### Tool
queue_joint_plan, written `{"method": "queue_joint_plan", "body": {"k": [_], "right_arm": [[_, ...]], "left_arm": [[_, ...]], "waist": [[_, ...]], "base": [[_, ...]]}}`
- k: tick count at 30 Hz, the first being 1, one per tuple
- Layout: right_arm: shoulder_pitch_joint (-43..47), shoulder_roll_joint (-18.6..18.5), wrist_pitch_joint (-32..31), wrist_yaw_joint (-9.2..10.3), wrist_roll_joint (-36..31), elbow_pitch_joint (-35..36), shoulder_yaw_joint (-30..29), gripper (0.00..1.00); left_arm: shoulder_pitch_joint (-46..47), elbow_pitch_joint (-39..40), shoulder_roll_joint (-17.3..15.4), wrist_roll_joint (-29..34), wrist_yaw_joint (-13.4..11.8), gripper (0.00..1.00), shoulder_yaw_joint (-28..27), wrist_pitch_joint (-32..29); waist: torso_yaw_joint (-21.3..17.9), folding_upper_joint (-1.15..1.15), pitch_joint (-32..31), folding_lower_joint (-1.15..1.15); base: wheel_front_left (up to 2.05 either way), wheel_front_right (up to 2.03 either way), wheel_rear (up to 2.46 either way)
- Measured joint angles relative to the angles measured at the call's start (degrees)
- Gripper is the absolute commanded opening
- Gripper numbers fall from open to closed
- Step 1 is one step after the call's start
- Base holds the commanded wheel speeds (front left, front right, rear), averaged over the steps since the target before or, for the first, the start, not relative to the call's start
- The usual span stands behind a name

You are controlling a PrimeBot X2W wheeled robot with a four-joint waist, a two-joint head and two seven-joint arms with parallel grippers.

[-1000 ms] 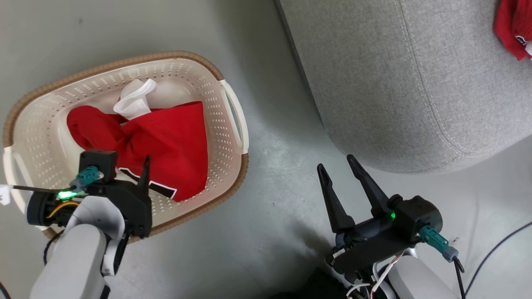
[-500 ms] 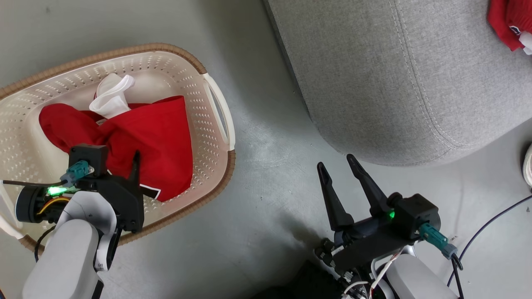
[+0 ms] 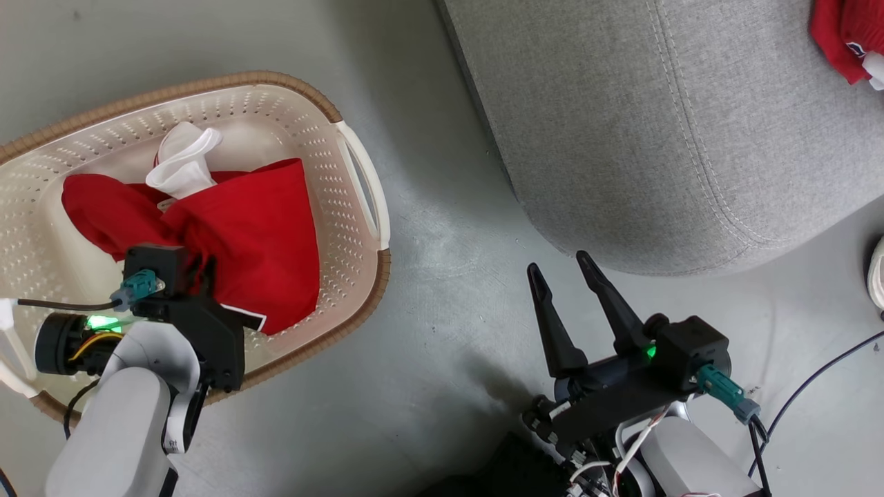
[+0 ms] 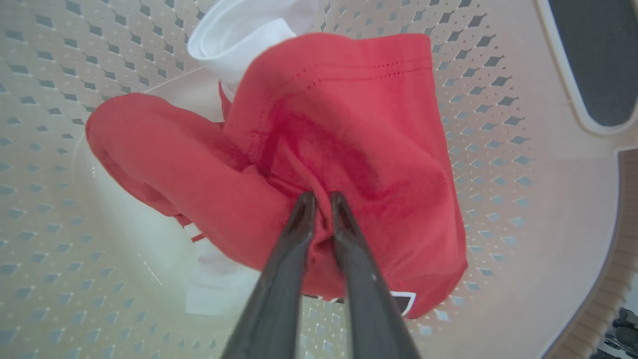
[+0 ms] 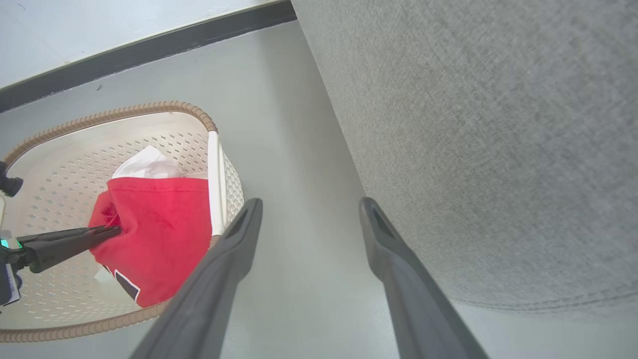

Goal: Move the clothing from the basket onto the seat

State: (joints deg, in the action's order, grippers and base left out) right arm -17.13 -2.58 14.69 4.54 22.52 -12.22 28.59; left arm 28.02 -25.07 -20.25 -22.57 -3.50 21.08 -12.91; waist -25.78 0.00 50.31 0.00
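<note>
Left wrist view: left fingers (image 4: 294,239) pinch clothing (image 4: 359,129); head view adds seat (image 3: 656,103).

Basket (image 3: 207,81) L end off-frame

Place: home-like living room, by the look of it
Furniture: big grey fabric sofa (image 3: 656,124) with stitched seams
Household goods: cream plastic laundry basket (image 3: 207,81) holding red clothes (image 3: 269,228)
Surroundings: smooth grey floor (image 3: 442,290), pale wall (image 5: 99,30), dark skirting board (image 5: 149,50)
</note>
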Motion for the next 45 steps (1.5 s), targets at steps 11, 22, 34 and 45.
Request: {"method": "queue_joint_plan", "body": {"k": [11, 22, 34, 45], "right_arm": [[-1.21, 0.02, 0.00, 0.07, 0.20, -1.40, -2.32, 1.00], [-2.07, 0.00, 0.00, -0.03, -1.90, -3.60, -6.39, 1.00], [-3.87, -4.91, 0.00, -1.71, -6.03, -4.82, -9.28, 1.00], [-5.59, -6.12, 0.00, -5.67, -9.73, -4.58, -6.31, 1.00]], "left_arm": [[1.12, -0.60, 2.59, -0.05, 0.93, 0.00, 1.23, 0.01], [1.33, 0.03, 6.58, -2.86, 2.87, 0.00, 1.00, 5.06], [-0.71, 2.40, 12.51, -7.08, 5.26, 0.00, 0.12, 12.15], [-0.70, 3.05, 15.27, -9.22, 6.61, 0.00, 0.19, 16.63]], "waist": [[1.06, 0.00, -1.17, 0.00], [4.66, 0.00, -4.69, 0.00], [10.67, 0.00, -11.30, 0.00], [18.50, -0.02, -20.60, -0.01]], "base": [[0.00, 0.00, 0.00], [0.00, 0.00, 0.00], [0.00, 0.00, 0.00], [0.00, 0.00, 0.00]]}}
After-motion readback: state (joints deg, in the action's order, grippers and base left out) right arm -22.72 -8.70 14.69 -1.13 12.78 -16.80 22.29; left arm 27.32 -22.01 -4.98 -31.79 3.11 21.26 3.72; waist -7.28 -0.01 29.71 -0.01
